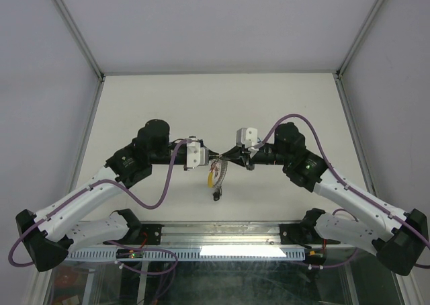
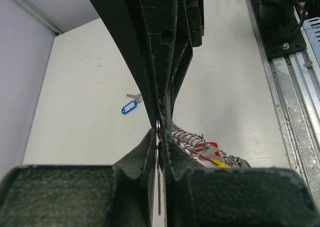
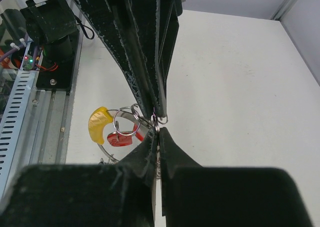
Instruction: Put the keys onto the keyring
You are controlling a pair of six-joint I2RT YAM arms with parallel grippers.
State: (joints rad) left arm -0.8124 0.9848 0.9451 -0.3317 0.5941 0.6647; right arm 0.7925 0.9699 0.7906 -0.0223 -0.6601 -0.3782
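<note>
Both grippers meet tip to tip above the middle of the table. My left gripper (image 1: pixel 211 158) (image 2: pixel 159 139) is starting to open around a thin silver key blade with a small split ring at its top. My right gripper (image 1: pixel 224 158) (image 3: pixel 158 132) is shut on the ribbed keyring (image 2: pixel 187 137) (image 3: pixel 125 129) right against the left fingertips. A yellow tag (image 3: pixel 99 124) (image 1: pixel 211 176) and a red tag (image 3: pixel 120 138) (image 2: pixel 207 148) hang from the keyring. A dark tag (image 1: pixel 216 196) dangles lowest. One blue-tagged key (image 2: pixel 130 107) lies loose on the table.
The white table (image 1: pixel 282 103) is bounded by grey walls with metal corner posts (image 1: pixel 74 29). A metal rail with cables (image 1: pixel 222 244) runs along the near edge between the arm bases.
</note>
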